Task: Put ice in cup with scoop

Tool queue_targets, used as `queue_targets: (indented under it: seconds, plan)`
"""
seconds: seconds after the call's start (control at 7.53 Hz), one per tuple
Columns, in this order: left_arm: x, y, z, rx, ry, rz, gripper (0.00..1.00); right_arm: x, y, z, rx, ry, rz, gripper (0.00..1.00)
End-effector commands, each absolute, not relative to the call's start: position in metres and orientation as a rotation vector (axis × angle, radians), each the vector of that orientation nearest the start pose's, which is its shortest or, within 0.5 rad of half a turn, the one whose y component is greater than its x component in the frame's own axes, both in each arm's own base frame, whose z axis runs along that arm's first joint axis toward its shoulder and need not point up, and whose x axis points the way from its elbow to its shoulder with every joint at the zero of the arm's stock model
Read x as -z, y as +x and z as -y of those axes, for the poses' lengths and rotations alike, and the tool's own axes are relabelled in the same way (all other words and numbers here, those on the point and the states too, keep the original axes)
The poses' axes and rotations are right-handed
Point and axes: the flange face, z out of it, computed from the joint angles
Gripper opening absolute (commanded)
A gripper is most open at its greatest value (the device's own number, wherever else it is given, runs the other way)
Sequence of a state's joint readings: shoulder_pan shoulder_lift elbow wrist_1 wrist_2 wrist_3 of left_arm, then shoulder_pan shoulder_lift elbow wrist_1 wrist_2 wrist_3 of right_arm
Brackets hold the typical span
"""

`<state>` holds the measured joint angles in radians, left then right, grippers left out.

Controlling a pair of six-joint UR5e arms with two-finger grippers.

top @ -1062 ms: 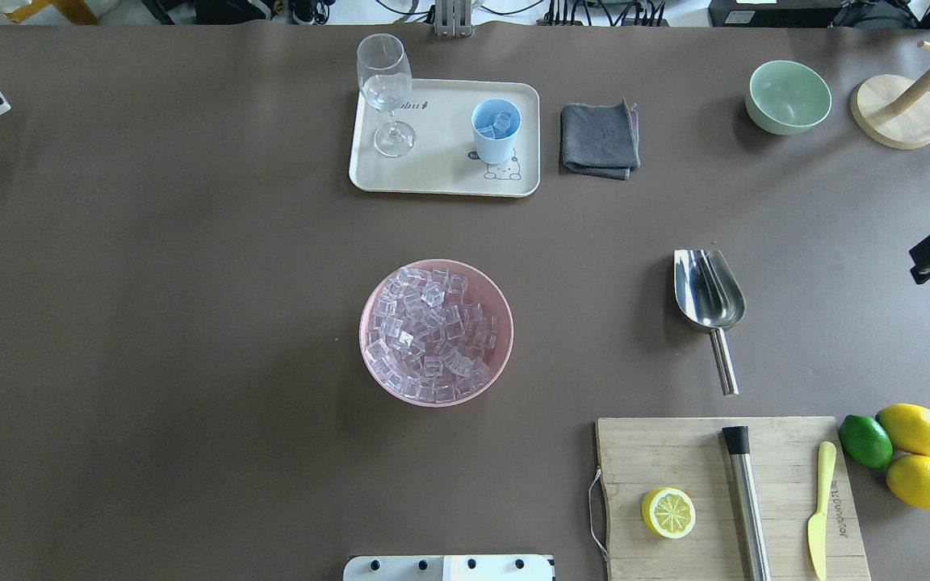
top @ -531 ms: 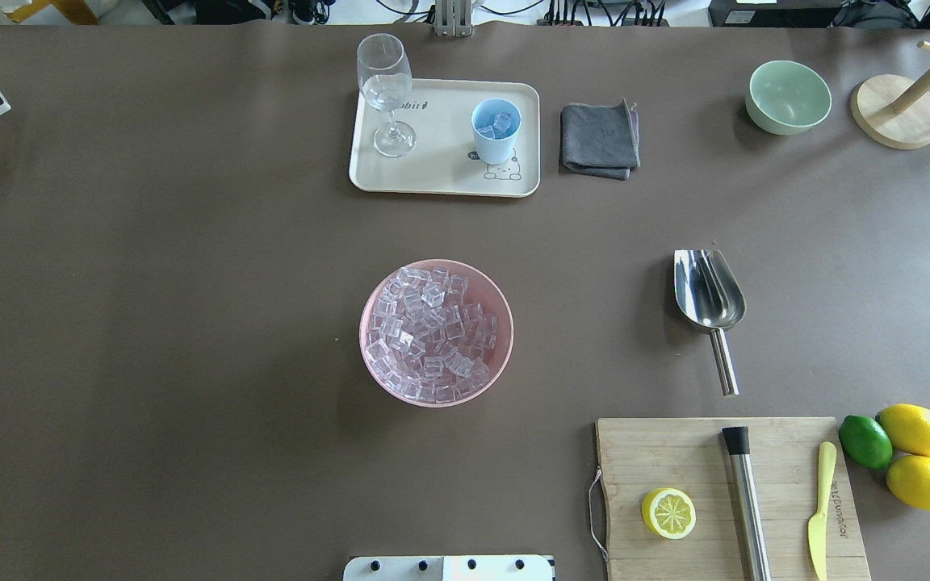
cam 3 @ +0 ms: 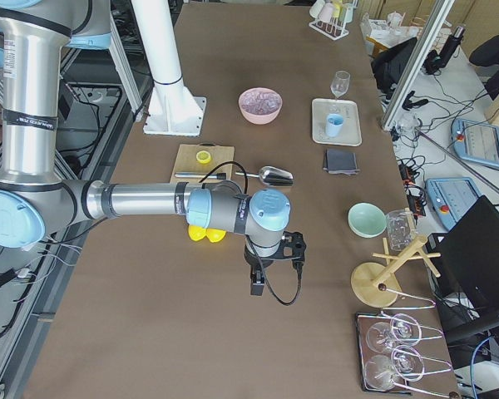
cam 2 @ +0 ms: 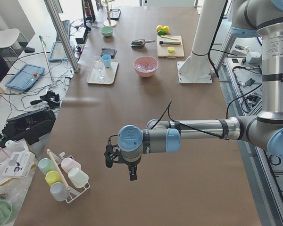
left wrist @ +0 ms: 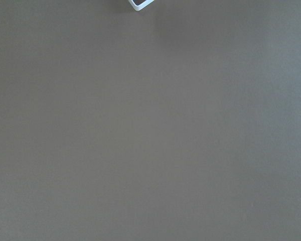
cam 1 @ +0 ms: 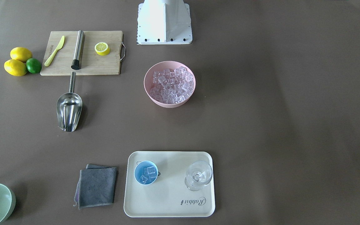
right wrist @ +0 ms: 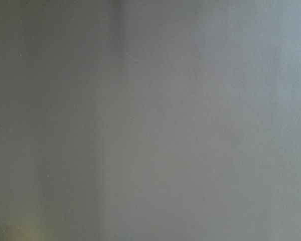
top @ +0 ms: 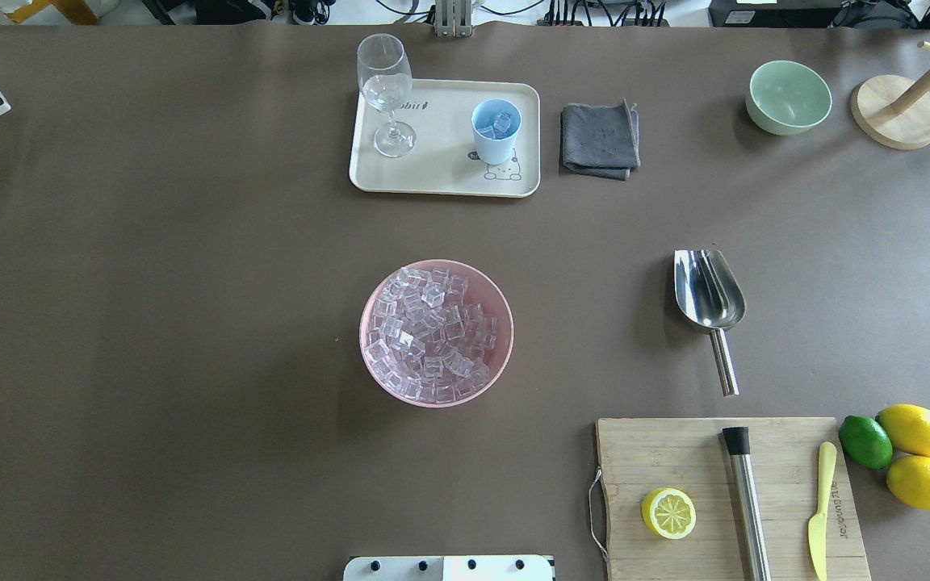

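Note:
The steel scoop [top: 710, 300] lies empty on the table right of centre, handle toward the robot; it also shows in the front view [cam 1: 69, 107]. Many clear ice cubes [top: 433, 331] fill a pink bowl [top: 370, 355] at mid-table. The light-blue cup [top: 496, 131] stands on a cream tray [top: 441, 181] at the far side and holds a few cubes. My left gripper [cam 2: 131, 174] shows only in the left side view, far from these things. My right gripper [cam 3: 256, 283] shows only in the right side view. I cannot tell whether either is open or shut.
A stemmed glass [top: 385, 89] shares the tray. A grey cloth [top: 599, 139] and a pale-green bowl [top: 788, 97] lie beyond the scoop. A cutting board [top: 723, 500] holds a lemon half, a steel cylinder and a yellow knife. Lemons and a lime [top: 864, 441] sit beside it.
The black gripper part seen at the right edge of the overhead view a second ago has moved out of that view. The scoop, bowl and cup have not moved.

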<state>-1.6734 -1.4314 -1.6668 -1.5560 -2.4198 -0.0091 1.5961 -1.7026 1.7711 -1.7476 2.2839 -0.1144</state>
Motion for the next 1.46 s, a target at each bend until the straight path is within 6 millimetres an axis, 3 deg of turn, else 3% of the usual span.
queue_targets:
  seconds: [0.0,0.8,1.33]
  plan:
    - [-0.686,-0.101,0.41,0.142,-0.044,-0.85,0.98,-0.639,0.08,0.429,0.049,-0.045,0.711,1.0]
    - [-0.704,-0.106,0.403,0.171,-0.071,-0.859,0.98,-0.637,0.08,0.43,0.051,-0.04,0.713,1.0]
    - [-0.697,-0.106,0.405,0.156,-0.05,-0.859,0.98,-0.637,0.08,0.431,0.053,-0.034,0.712,1.0]
